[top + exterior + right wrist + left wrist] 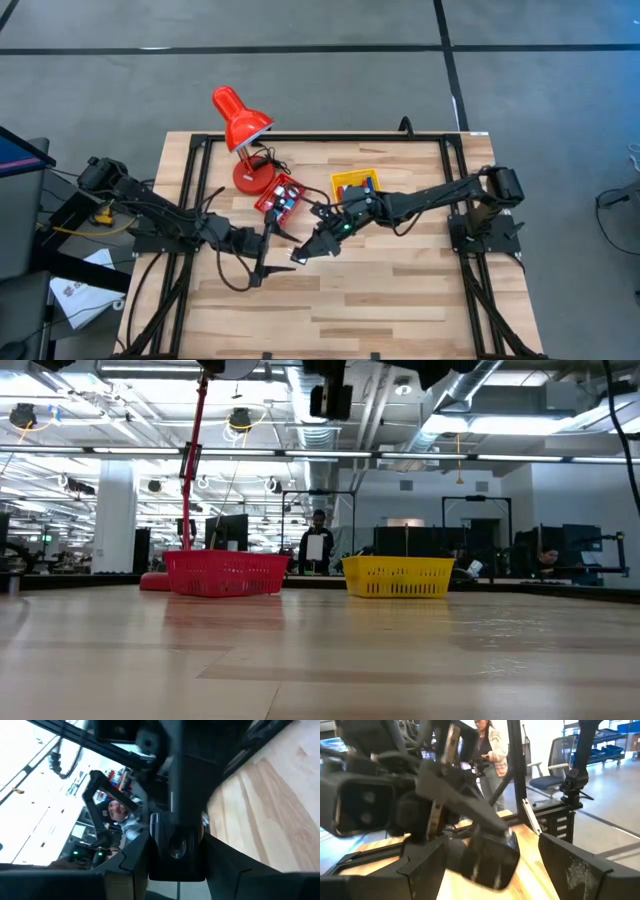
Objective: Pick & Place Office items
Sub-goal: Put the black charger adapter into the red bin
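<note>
My right gripper (305,250) is above the middle of the table, shut on a black blocky office item (490,860). That item also fills the gap between the fingers in the right wrist view (175,847). My left gripper (272,250) faces it from the table's left, open. Its two fingers (580,865) stand on either side of the item; I cannot tell whether they touch it. More small items lie in the red basket (281,196) and the yellow basket (357,185). Neither gripper shows in the low view. My right gripper pinches the black item by its two opposite sides (156,851) between its two fingers (220,862). The fingers come from the table's right, nearly level. The item is lifted clear of the table, sticking out past the fingertips toward my left gripper.
A red desk lamp (240,125) stands at the far left, beside the red basket. Both baskets sit on the far half of the table (400,300), seen in the low view as red (226,573) and yellow (398,576). A person stands in the room beyond.
</note>
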Controlling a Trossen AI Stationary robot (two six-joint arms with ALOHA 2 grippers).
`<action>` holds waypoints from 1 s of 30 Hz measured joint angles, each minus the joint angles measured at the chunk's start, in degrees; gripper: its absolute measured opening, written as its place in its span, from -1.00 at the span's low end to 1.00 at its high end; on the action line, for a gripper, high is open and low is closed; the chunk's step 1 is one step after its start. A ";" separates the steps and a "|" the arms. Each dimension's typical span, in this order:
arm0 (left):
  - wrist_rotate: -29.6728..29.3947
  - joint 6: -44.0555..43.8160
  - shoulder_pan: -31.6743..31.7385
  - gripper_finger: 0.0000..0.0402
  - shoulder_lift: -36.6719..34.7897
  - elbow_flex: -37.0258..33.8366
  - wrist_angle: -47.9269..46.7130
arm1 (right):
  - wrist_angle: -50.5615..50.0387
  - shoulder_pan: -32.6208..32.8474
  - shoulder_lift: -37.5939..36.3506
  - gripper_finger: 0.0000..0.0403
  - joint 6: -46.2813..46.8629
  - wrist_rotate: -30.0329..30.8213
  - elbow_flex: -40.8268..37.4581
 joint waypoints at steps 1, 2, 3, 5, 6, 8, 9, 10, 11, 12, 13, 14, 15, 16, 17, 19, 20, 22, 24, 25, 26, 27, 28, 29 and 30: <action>0.16 -0.02 0.00 0.50 0.00 0.00 -0.31 | 0.38 0.00 -0.03 -0.30 0.01 0.01 0.00; 0.22 -0.03 0.00 0.50 0.00 0.00 -0.66 | 0.79 -0.13 -0.11 -0.30 -0.01 0.05 0.02; 0.25 -0.03 0.00 0.50 0.02 0.00 -0.93 | 0.83 -0.26 -0.17 -0.30 -0.01 0.09 0.04; 0.28 -0.03 0.00 0.50 0.02 0.00 -0.79 | 0.82 -0.29 -0.14 -0.30 -0.01 0.15 0.02; 0.29 -0.03 0.00 0.50 0.00 0.00 -0.75 | 1.20 -0.31 -0.13 -0.30 -0.01 0.18 0.02; 0.31 -0.03 0.00 0.50 0.00 0.00 -0.84 | 2.06 -0.32 -0.15 -0.30 0.00 0.21 0.03; 0.32 -0.03 0.00 0.50 0.02 0.00 -0.78 | 1.97 -0.33 -0.15 -0.30 0.10 0.24 0.04; 0.34 -0.03 0.00 0.50 0.02 0.00 -0.72 | 1.68 -0.33 -0.15 -0.30 0.27 0.41 0.04; 0.38 -0.03 0.00 0.50 0.02 0.00 -0.72 | 1.44 -0.31 -0.13 -0.30 0.29 0.52 0.02; 0.45 -0.03 0.00 0.50 0.01 0.00 -0.72 | 1.44 -0.31 -0.13 -0.30 0.29 0.83 0.02; 0.48 -0.03 0.00 0.49 0.02 0.00 -0.72 | 1.52 -0.31 -0.13 -0.30 0.29 1.17 0.02; 0.48 0.00 0.00 0.47 0.02 0.00 -0.70 | 1.67 -0.31 -0.15 -0.30 0.29 1.38 0.02; 0.48 0.06 0.00 0.45 0.02 0.00 -0.72 | 1.73 -0.31 -0.15 -0.30 0.29 1.45 0.02; 0.48 0.08 0.00 0.41 0.02 0.00 -0.72 | 1.74 -0.31 -0.15 -0.30 0.31 1.49 0.02; 0.39 0.11 0.00 0.37 0.02 0.00 -0.67 | 1.78 -0.31 -0.15 -0.30 0.33 1.46 0.02; 0.25 0.13 0.00 0.26 0.02 0.00 -0.52 | 1.84 -0.31 -0.15 -0.30 0.39 1.47 0.02; 0.12 0.15 0.00 0.20 0.02 0.00 -0.53 | 1.80 -0.31 -0.15 -0.30 0.38 1.47 0.02; 0.09 0.15 0.02 0.07 0.02 0.00 -0.54 | 1.70 -0.31 -0.15 -0.30 0.41 1.48 0.02; 0.06 0.18 0.04 -0.06 0.02 0.00 -0.52 | 1.70 -0.31 -0.15 -0.30 0.42 1.47 0.02; 0.07 0.28 0.04 -0.11 0.02 0.00 -0.56 | 1.70 -0.31 -0.15 -0.29 0.47 1.45 0.02; 0.09 0.43 0.03 -0.17 0.02 0.00 -0.59 | 1.69 -0.32 -0.15 -0.29 0.52 1.43 0.02; 0.15 0.63 0.02 -0.21 0.02 0.00 -0.61 | 1.70 -0.36 -0.15 -0.28 0.64 1.47 0.02; 0.15 0.81 0.02 -0.24 0.02 0.00 -0.65 | 1.69 -0.43 -0.15 -0.28 0.71 1.47 0.02; 0.15 0.93 0.02 -0.24 0.00 0.00 -0.71 | 1.69 -0.44 -0.15 -0.26 0.73 1.58 0.02; 0.11 1.25 0.02 -0.24 0.00 0.00 -0.74 | 1.62 -0.52 -0.15 -0.25 0.71 1.89 0.02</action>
